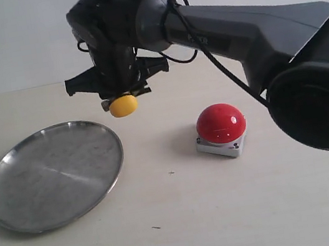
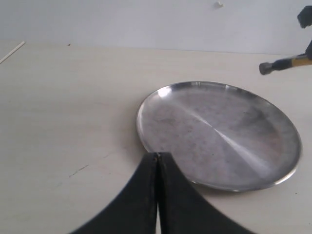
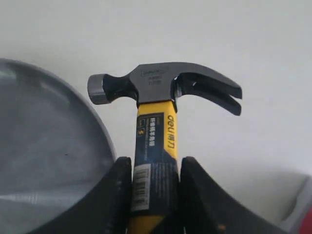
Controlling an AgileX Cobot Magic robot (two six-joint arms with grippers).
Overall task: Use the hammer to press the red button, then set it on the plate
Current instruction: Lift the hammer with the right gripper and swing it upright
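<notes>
I see my left gripper with fingers pressed together, by the plate's rim | silver plate lies flat on the table | right gripper clamps the claw hammer by its handle, aloft beside the plate's right edge | red button stands farther right of the plate

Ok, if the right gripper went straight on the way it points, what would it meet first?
Likely bare table beside the plate, the hammer touching first; nothing else shows ahead, though depth is unclear.
</notes>
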